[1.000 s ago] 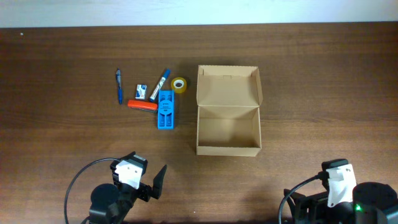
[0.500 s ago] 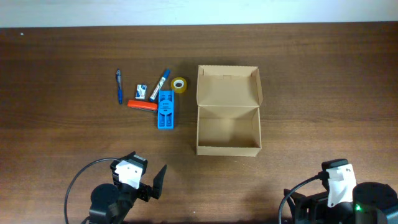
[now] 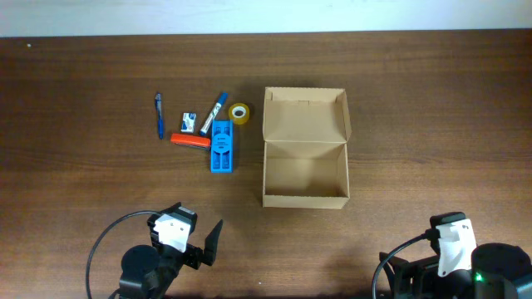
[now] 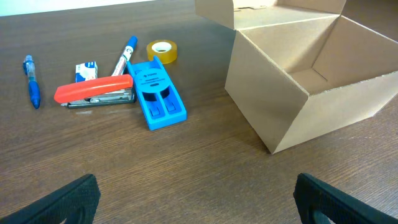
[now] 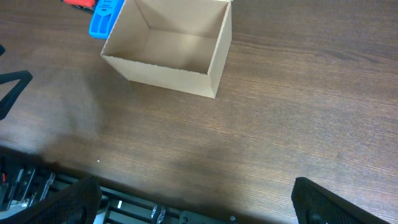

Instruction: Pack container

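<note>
The container [image 3: 304, 174], a plain brown cardboard box, stands open and empty at the table's middle right, its flap lid up at the back. It also shows in the left wrist view [image 4: 298, 74] and the right wrist view [image 5: 168, 46]. Left of it lie a blue plastic block [image 3: 221, 145], a red stapler [image 3: 189, 140], a tape roll [image 3: 239, 113], a blue marker [image 3: 215, 108], a blue pen [image 3: 159, 115] and a small white box [image 3: 188, 122]. My left gripper [image 4: 198, 200] is open and empty near the front edge. My right gripper [image 5: 194, 202] is open and empty at the front right.
The dark wooden table [image 3: 416, 124] reaches a pale wall at the back. Black cables loop by both arm bases at the front edge [image 3: 104, 241]. The right wrist view shows the table's front edge and metal framing below it [image 5: 124, 208].
</note>
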Robot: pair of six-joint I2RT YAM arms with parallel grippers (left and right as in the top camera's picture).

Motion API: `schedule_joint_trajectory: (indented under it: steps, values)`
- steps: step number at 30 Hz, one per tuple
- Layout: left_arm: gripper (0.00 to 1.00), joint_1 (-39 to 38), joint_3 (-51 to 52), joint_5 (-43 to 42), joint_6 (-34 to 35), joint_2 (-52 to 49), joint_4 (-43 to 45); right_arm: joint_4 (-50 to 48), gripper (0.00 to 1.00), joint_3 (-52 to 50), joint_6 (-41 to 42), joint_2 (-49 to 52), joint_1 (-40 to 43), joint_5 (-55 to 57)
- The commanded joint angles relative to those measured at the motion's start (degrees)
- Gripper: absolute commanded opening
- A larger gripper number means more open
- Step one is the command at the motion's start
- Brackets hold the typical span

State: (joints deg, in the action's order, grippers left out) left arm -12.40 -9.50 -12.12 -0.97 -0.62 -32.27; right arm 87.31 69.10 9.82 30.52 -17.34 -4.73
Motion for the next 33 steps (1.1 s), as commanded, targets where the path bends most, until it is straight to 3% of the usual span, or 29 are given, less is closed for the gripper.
schedule_joint_trajectory:
  steps: [1, 8, 12, 33]
  values:
    - [0.99, 0.2, 0.1, -1.0, 0.6, 0.3, 0.2, -0.1, 0.99, 0.9, -0.6, -0.2, 0.1, 0.9]
    - [1.0, 0.3, 0.1, 1.5, 1.9, 0.0, 5.3, -0.1, 0.99, 0.9, -0.6, -0.2, 0.1, 0.9]
    - [1.0, 0.3, -1.8, 3.2, 5.1, -6.0, 5.1, -0.1, 0.99, 0.9, -0.6, -0.2, 0.1, 0.9]
    - [1.0, 0.2, -34.0, 5.9, 4.0, -66.1, 8.7, -0.1, 0.99, 0.9, -0.6, -0.2, 0.1, 0.9]
